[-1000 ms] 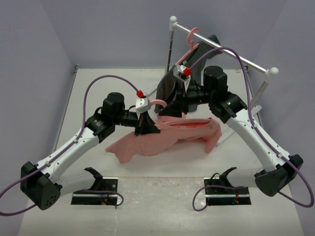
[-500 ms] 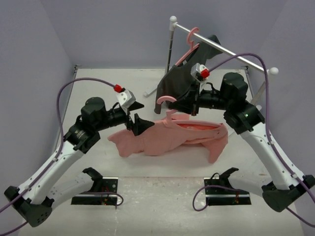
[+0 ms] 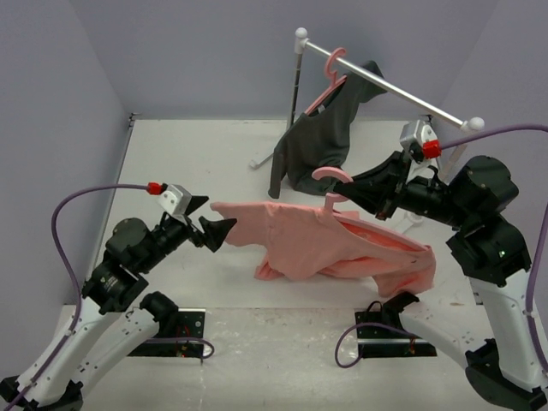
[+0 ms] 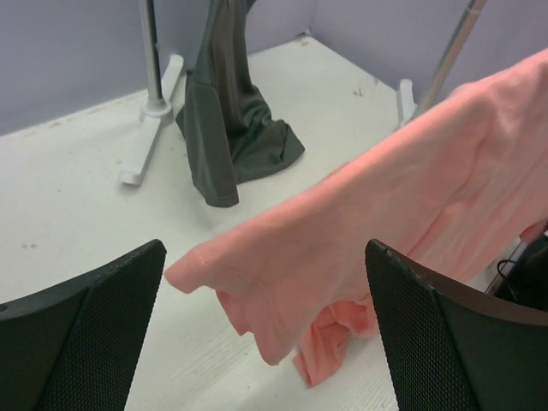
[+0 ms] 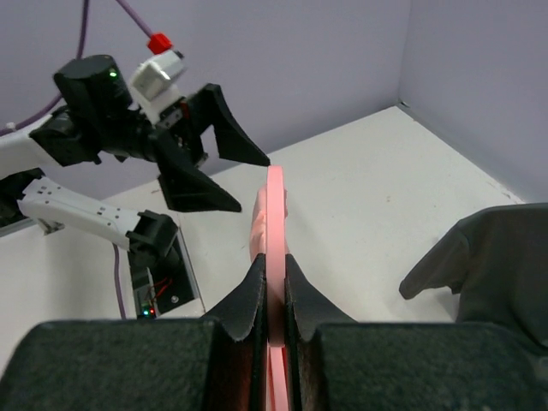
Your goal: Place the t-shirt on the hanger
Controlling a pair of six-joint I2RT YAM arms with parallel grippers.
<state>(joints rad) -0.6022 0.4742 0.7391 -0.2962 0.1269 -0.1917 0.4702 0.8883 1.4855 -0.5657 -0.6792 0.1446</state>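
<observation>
The salmon-pink t-shirt [image 3: 325,244] hangs draped over the slim pink hanger [image 3: 330,176], whose hook points up. My right gripper [image 3: 347,199] is shut on the hanger just under the hook. In the right wrist view the hanger's bar [image 5: 275,214] is pinched edge-on between the two fingers. My left gripper [image 3: 218,214] stands wide open at the shirt's left sleeve end, holding nothing. In the left wrist view the t-shirt [image 4: 385,197] hangs ahead of the spread fingers [image 4: 94,325], apart from them, with its lower folds bunched near the table.
A dark grey garment [image 3: 317,137] hangs on another pink hanger from the white rack rod [image 3: 385,86] at the back right. The rack's foot [image 4: 150,137] rests on the table. Two black stands [image 3: 167,321] [image 3: 398,330] sit at the near edge.
My left gripper has opened, let go of the t-shirt and drawn back to the left. My right arm has carried the hanger and shirt up and to the right.
</observation>
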